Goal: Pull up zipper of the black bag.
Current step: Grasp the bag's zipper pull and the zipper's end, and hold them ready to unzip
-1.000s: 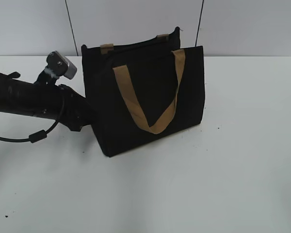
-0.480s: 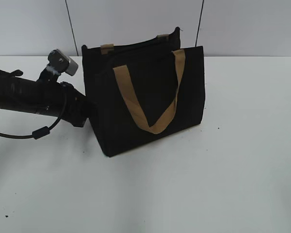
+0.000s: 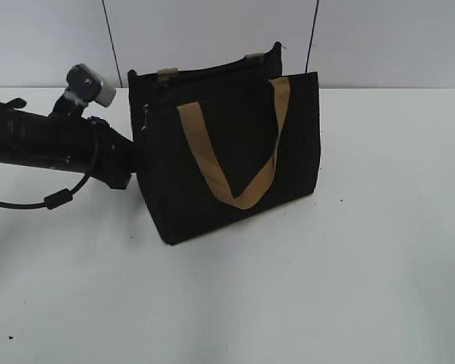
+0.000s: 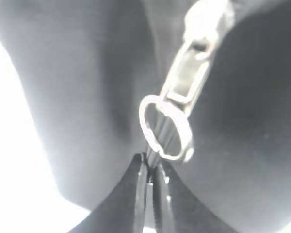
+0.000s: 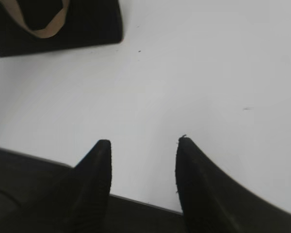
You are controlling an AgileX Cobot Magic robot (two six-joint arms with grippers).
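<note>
Near edge of desk (image 3: 303, 303): bare white surface. Right end effector (image 5: 143, 145) hangs over it, fingers spread apart, holding nothing, well clear of the bag; bag corner shows only at far left of the right wrist view.

Mid desk: black bag (image 3: 235, 167) stands upright, slightly left of centre, tan handle (image 3: 235, 163) drooping in a V on its near face. A second handle's ends show at the far top edge.

Left side of bag: left arm reaches in from the left, left end effector (image 4: 152, 170) at the bag's left side, about midway up. Wrist view is close and blurred, but fingers are pinched together on the lower rim of the ring at the end of the silvery pull (image 4: 184, 82). Zipper (image 3: 145, 117) shows in the exterior view only as a small glint on the left end panel.

Judgement: the grip on the pull looks made; the drag is the step in hand. Next move calls for a steady pull along the zip line, keeping the thin ring from slipping out. Bag is unbraced and may slide or tip.
</note>
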